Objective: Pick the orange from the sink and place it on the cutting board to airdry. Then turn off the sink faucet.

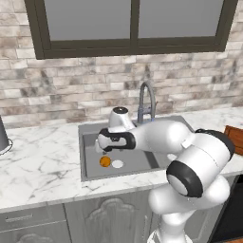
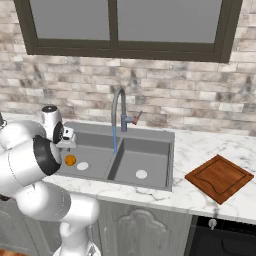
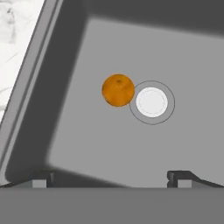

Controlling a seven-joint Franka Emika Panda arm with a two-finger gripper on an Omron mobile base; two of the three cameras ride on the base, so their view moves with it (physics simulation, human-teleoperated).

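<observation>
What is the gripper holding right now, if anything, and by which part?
Nothing. The gripper is open above the sink, its fingertips apart with nothing between them. The orange lies loose on the basin floor beside the drain.

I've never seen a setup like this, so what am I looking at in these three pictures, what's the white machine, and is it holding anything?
It is a rendered kitchen. The white machine is a robot arm reaching over a dark double sink. Two pictures come from cameras behind the arm, left and right. The third looks down from its hand: the two dark tips at the bottom are its gripper, open and holding nothing. Below it an orange lies in the sink's left basin beside the pale drain. Water runs from the faucet. A wooden cutting board lies on the marble counter, right of the sink.
</observation>
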